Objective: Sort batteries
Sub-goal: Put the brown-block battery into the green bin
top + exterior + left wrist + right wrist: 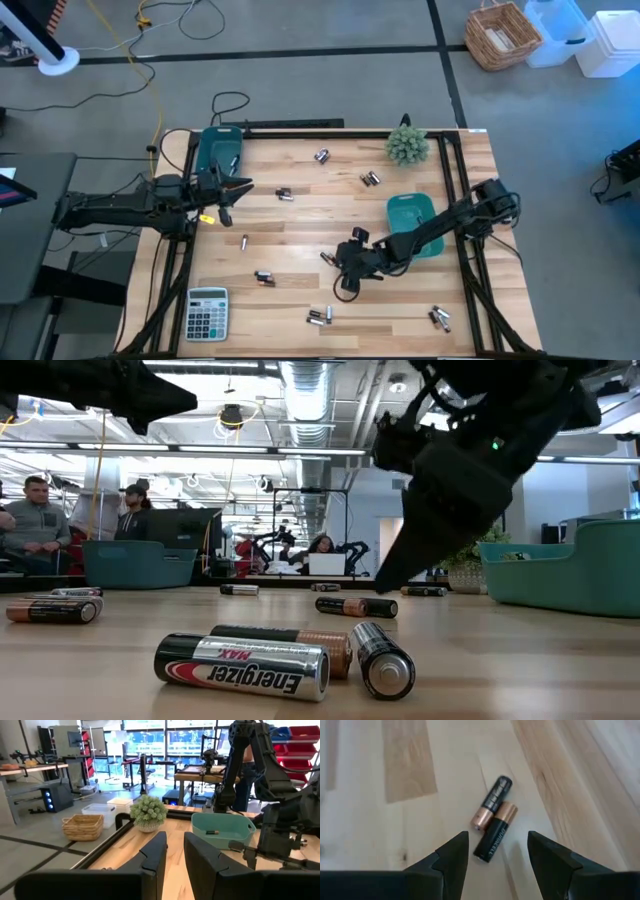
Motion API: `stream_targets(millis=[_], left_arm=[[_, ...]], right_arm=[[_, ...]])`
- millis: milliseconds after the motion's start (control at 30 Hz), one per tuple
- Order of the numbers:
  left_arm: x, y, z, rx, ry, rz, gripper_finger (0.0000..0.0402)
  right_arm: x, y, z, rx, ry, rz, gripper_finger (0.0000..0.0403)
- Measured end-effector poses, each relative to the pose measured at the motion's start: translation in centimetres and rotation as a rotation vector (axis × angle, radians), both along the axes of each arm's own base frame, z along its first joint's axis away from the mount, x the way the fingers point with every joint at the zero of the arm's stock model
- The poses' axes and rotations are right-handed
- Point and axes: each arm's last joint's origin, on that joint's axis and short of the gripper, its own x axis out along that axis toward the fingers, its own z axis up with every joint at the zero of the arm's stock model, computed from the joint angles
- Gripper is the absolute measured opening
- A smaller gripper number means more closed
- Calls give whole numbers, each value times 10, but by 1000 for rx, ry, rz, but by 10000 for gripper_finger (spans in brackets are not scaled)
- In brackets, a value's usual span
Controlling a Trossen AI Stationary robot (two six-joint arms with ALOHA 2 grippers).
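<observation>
Small silver and dark batteries lie scattered on the wooden table (300,225), on their sides. My right gripper (497,851) is open and hovers just above a pair of batteries (328,258). That pair is two of about the same thickness, both ahead of its fingers. In the low view it hangs dark (440,510) behind three foreground batteries (245,665). My left gripper (175,856) is nearly closed, raised beside the left teal bin (218,150) and touching nothing. The right teal bin (220,827) holds a battery (212,832).
A grey calculator (207,313) sits at the near left corner and a small potted plant (407,146) at the far right. Other batteries lie at the far middle (322,156), the near edge (320,317) and the near right (440,318). People sit in the room beyond (40,510).
</observation>
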Motion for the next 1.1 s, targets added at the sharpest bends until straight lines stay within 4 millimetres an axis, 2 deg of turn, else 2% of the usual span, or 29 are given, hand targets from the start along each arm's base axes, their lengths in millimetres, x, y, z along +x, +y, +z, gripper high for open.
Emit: stream_targets(millis=[500,600,900,1100], left_arm=[[0,0,-1,-4,6,0,61],[0,0,-1,-4,7,0,61],[0,0,-1,-5,12,1,61],[0,0,-1,-5,12,1,61]], right_arm=[[2,2,-22,-4,43,-28,214],[2,2,-22,-4,47,-29,191],[2,2,-24,-5,53,-30,79],[2,2,-24,-3,56,-28,59]])
